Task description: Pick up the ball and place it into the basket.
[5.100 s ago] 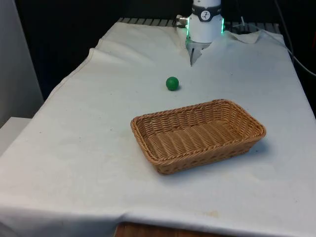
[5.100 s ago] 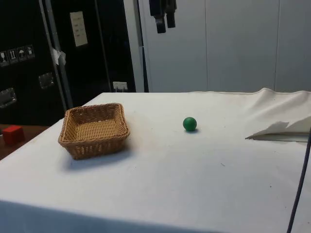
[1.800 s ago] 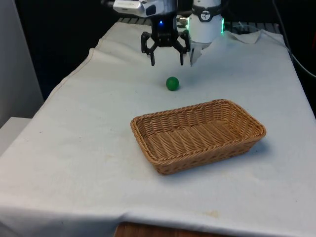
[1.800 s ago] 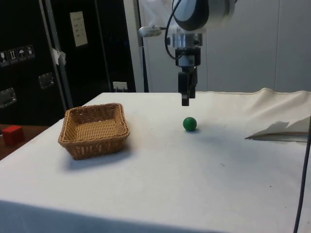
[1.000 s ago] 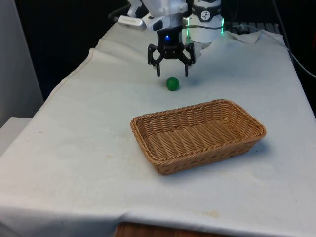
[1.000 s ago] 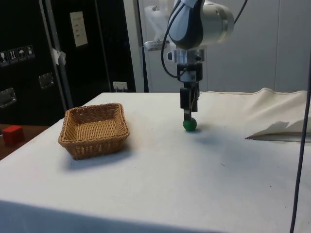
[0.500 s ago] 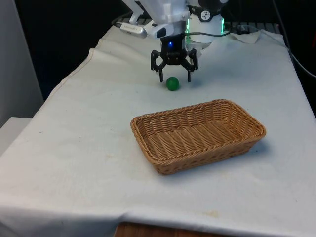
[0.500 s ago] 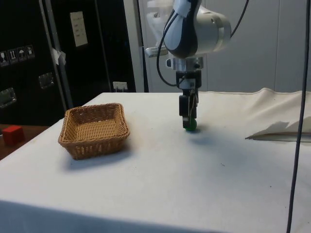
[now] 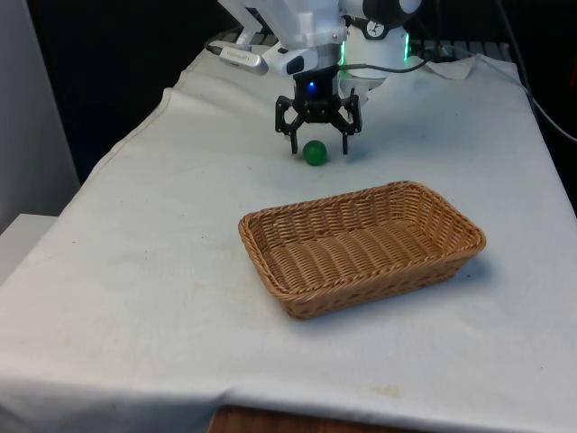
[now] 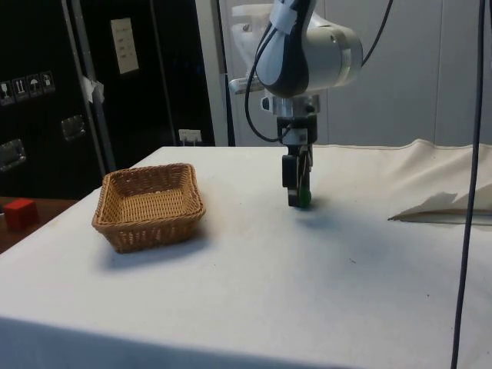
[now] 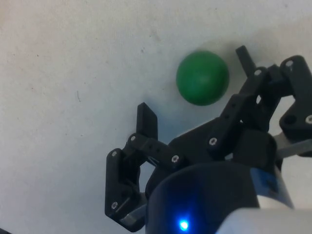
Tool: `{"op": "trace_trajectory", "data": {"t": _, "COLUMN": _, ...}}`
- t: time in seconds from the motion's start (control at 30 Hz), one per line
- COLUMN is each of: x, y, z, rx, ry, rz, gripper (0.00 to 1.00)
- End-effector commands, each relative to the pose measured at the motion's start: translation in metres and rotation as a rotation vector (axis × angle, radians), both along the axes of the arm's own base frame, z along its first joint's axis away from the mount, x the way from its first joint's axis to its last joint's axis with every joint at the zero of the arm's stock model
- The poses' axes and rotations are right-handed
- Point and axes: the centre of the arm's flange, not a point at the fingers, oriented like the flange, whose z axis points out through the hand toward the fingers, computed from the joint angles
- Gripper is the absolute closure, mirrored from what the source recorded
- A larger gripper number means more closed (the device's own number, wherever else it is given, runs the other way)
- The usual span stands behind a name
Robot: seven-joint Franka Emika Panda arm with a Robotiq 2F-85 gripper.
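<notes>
1. One green ball (image 9: 315, 152) lay on the white cloth (image 9: 162, 271), towards the far end of the table and a little to the front view's left of its middle line; it also showed in the side view (image 10: 304, 197) and the wrist view (image 11: 202, 77).
2. One black gripper (image 9: 318, 148) hung low over the ball, its two fingers spread wide, one on each side of it. They held nothing; in the wrist view the ball sat between the fingertips (image 11: 146, 120), apparently nearer one than the other, with cloth showing around it.
3. In the side view the gripper (image 10: 296, 201) covered most of the ball, so contact could not be judged there.
4. One wicker basket (image 9: 361, 245) stood nearer the camera and to the front view's right, well apart from the ball, with nothing in it; the side view showed it (image 10: 150, 205) too.
5. One red block (image 10: 20, 212) sat off the table beside the dark cabinets.
</notes>
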Motion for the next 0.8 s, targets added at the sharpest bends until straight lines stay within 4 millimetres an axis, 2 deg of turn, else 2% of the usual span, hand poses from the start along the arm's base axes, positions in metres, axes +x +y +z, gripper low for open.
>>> {"op": "trace_trajectory", "data": {"t": 0.0, "x": -0.0003, "y": 0.0003, "z": 0.0006, "rx": 0.001, "ry": -0.004, "rz": 0.001, "gripper": 0.00}}
{"op": "trace_trajectory", "data": {"t": 0.03, "x": -0.0003, "y": 0.0004, "z": 0.0006, "rx": 0.001, "ry": -0.004, "rz": 0.001, "gripper": 0.03}}
{"op": "trace_trajectory", "data": {"t": 0.1, "x": 0.0000, "y": 0.0000, "z": 0.0000, "rx": 0.000, "ry": 0.000, "rz": 0.000, "gripper": 0.23}}
{"op": "trace_trajectory", "data": {"t": 0.13, "x": 0.0000, "y": 0.0004, "z": 0.0004, "rx": 0.001, "ry": -0.003, "rz": 0.001, "gripper": 0.23}}
{"op": "trace_trajectory", "data": {"t": 0.17, "x": -0.0001, "y": -0.0001, "z": 0.0005, "rx": 0.001, "ry": -0.003, "rz": 0.000, "gripper": 0.32}}
{"op": "trace_trajectory", "data": {"t": 0.2, "x": -0.0002, "y": 0.0004, "z": 0.0001, "rx": 0.000, "ry": -0.001, "rz": 0.002, "gripper": 0.53}}
{"op": "trace_trajectory", "data": {"t": 0.37, "x": 0.0001, "y": 0.0004, "z": 0.0000, "rx": 0.000, "ry": -0.001, "rz": 0.002, "gripper": 1.00}}
{"op": "trace_trajectory", "data": {"t": 0.6, "x": 0.0000, "y": 0.0000, "z": 0.0000, "rx": 0.000, "ry": 0.000, "rz": 0.001, "gripper": 1.00}}
{"op": "trace_trajectory", "data": {"t": 0.77, "x": 0.0023, "y": 0.0033, "z": 0.0077, "rx": -0.002, "ry": -0.011, "rz": -0.001, "gripper": 1.00}}
